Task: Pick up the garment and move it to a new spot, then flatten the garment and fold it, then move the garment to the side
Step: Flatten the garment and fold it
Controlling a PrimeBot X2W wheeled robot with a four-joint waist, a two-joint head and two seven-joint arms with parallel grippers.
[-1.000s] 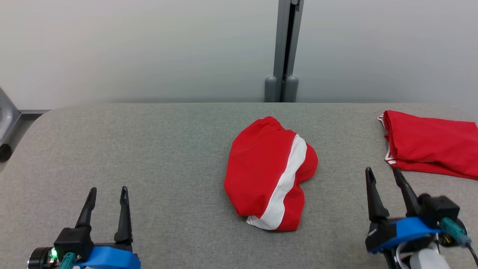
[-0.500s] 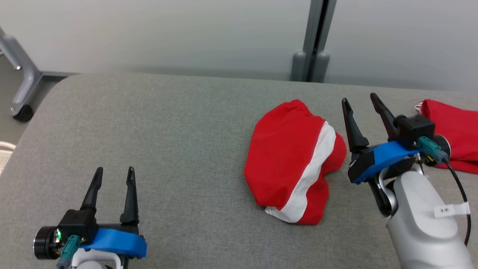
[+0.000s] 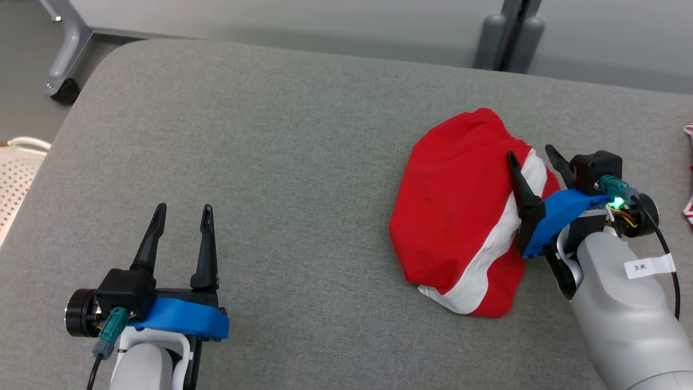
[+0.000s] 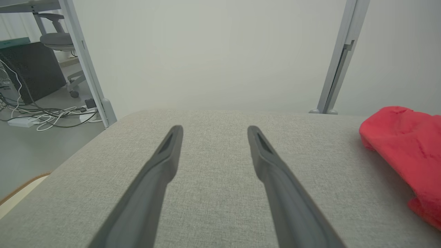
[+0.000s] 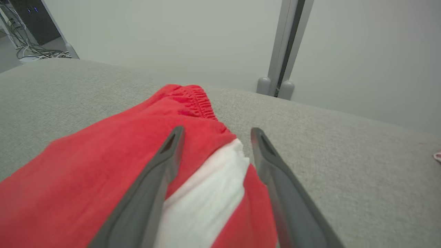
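Garment: crumpled red fabric garment with a broad white stripe (image 3: 460,216), lying in a heap on the cushion, toward 3 o'clock from its middle in the head view.
Garment detail: gathered elastic hem at the heap's 12 o'clock end, white stripe running from 1 o'clock down to 6 o'clock.
Surface: grey woven padded cushion with rounded corners (image 3: 270,135), bare around the left arm.
Right pincer: right gripper (image 3: 529,151) at the heap's 3 o'clock edge, fingers pointing to 12 o'clock, spread wide, nothing clamped.
Right wrist view: right gripper (image 5: 217,130) straddling the stripe of the garment (image 5: 103,165), left finger over red cloth, right finger at the heap's edge; contact with the cloth impossible to tell.
Left pincer: left gripper (image 3: 184,207) at 8 o'clock on the cushion, well apart from the heap, fingers parted and holding nothing.
Left wrist view: left gripper (image 4: 214,127) above bare grey weave, garment (image 4: 406,144) at 3 o'clock.
Background: grey metal upright post (image 3: 509,32) past the cushion's 1 o'clock edge, against a pale wall.
Far right: sliver of red-and-white cloth (image 3: 688,206) at 3 o'clock, cut off by the frame.
Floor side: grey metal leg on a black castor (image 3: 65,54) at 10 o'clock.
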